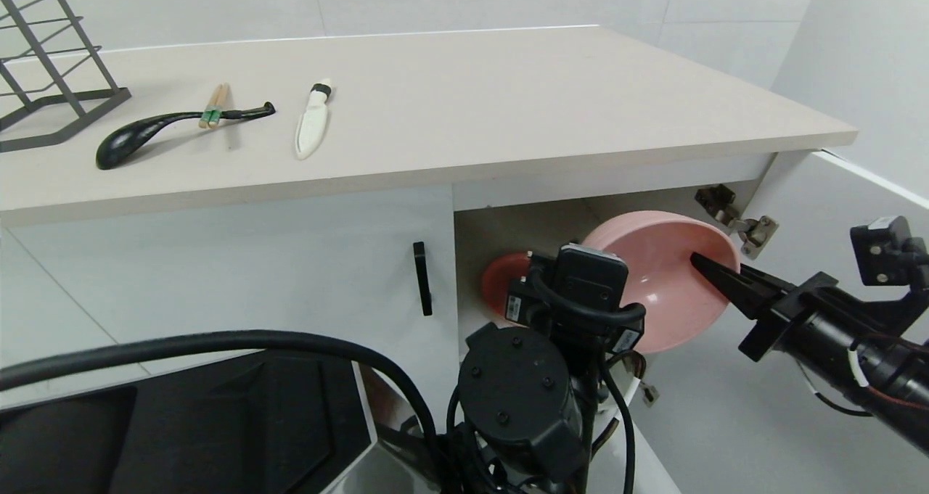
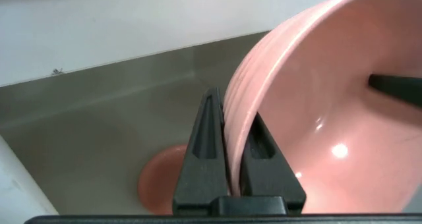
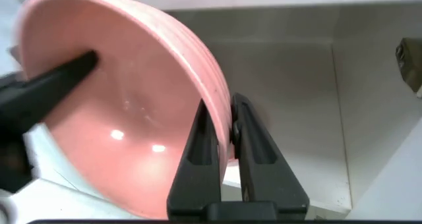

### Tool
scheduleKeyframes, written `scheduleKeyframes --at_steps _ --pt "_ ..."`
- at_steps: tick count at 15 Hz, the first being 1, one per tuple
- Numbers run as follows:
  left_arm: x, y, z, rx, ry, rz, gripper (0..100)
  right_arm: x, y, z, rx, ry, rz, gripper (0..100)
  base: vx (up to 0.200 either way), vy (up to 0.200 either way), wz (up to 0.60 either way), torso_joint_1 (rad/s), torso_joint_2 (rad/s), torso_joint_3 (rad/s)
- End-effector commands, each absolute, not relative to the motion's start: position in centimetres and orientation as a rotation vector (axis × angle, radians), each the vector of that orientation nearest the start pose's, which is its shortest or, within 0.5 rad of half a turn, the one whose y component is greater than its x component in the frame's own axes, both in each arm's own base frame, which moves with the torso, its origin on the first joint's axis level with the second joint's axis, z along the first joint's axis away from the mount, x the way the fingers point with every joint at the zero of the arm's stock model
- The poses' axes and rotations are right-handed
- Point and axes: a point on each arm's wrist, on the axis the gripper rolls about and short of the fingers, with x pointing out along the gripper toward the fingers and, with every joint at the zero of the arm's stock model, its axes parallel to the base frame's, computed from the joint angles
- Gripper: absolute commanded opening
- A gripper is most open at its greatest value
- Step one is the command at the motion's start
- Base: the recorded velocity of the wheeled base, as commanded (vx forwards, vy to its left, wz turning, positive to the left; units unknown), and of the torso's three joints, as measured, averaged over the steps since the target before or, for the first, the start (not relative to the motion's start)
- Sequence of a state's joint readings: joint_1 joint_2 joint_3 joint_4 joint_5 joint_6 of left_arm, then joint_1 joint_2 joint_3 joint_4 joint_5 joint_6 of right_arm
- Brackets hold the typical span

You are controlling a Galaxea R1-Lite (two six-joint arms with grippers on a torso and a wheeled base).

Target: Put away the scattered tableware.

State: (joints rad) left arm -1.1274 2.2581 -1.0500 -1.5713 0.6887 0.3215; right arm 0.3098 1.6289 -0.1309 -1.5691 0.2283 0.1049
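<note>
Pink bowl (image 1: 653,276) is held off the shelf at the mouth of the open cabinet (image 1: 508,225) under the countertop (image 1: 508,102), at about 4 o'clock from the centre of the head view. It is tilted steeply, with its opening turned toward 3 o'clock. Left gripper (image 2: 234,112) is clamped on the bowl's rim, one finger against the ribbed outer wall and the other inside. Right gripper (image 3: 221,109) is clamped on the opposite rim in the same way, entering from 3 o'clock in the head view with one finger lying inside the bowl. A red dish (image 1: 501,280) lies flat on the cabinet floor, at 9 o'clock of the bowl and deeper in; whether the two touch cannot be determined. The cabinet door (image 1: 835,211) stands open at 3 o'clock, with its metal hinge (image 1: 755,229) just beside the bowl's upper rim. The neighbouring door at 9 o'clock is shut and carries a black handle (image 1: 422,278). On the countertop, toward 10 o'clock, a black ladle (image 1: 138,135) lies with a pair of chopsticks (image 1: 214,107) crossing its handle. The chopsticks have a green band, and any print on it is too small to read. A white knife (image 1: 312,120) with a black collar lies near them at 3 o'clock, apart from both. A black wire rack (image 1: 51,66) stands at the counter's 9 o'clock edge.
</note>
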Motion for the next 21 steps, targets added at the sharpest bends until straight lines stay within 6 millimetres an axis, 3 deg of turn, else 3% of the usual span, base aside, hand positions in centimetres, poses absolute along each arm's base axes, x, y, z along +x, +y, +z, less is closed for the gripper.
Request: scheduleKeyframes --at_steps 1,3,6,9,10,11,13,17,18,21 --pt "19.0 -36.8 12.8 0.033 -0.286 -0.392 100 19.4 6.9 14.0 0.106 -0.052 0.553 0 0.0 0.0 0.0 0.0 0.0 0.0" --pt "17.8 -37.0 13.5 0.023 -0.3 -0.425 100 19.5 6.8 13.8 0.106 -0.044 0.548 0 0.0 0.0 0.0 0.0 0.0 0.0" --pt "15.4 -36.4 16.2 -0.026 -0.333 -0.473 100 19.8 6.8 13.1 0.103 -0.012 0.542 0 0.0 0.0 0.0 0.0 0.0 0.0" --pt "15.4 -32.2 17.4 0.013 -0.315 -0.446 100 19.7 6.8 12.9 0.103 0.0 0.541 0 0.0 0.0 0.0 0.0 0.0 0.0" --pt "15.4 -32.2 17.4 0.013 -0.315 -0.446 100 19.7 6.8 12.9 0.103 0.0 0.541 0 0.0 0.0 0.0 0.0 0.0 0.0" --pt "15.6 -28.9 17.8 0.061 -0.314 -0.49 100 19.8 6.8 12.8 0.103 0.006 0.541 0 0.0 0.0 0.0 0.0 0.0 0.0" --pt "14.8 -26.5 18.0 0.071 -0.318 -0.557 100 19.8 6.8 12.4 0.102 0.025 0.54 0 0.0 0.0 0.0 0.0 0.0 0.0" --pt "11.7 -20.6 16.0 0.127 -0.25 -0.81 100 20.1 6.9 11.7 0.101 0.059 0.536 0 0.0 0.0 0.0 0.0 0.0 0.0" --pt "11.2 -17.3 14.7 0.165 -0.21 -0.925 100 20.2 6.9 11.4 0.1 0.076 0.535 0 0.0 0.0 0.0 0.0 0.0 0.0" --pt "11.8 -12.4 13.0 0.206 -0.132 -1.071 100 20.3 7.0 11.0 0.099 0.095 0.534 0 0.0 0.0 0.0 0.0 0.0 0.0"
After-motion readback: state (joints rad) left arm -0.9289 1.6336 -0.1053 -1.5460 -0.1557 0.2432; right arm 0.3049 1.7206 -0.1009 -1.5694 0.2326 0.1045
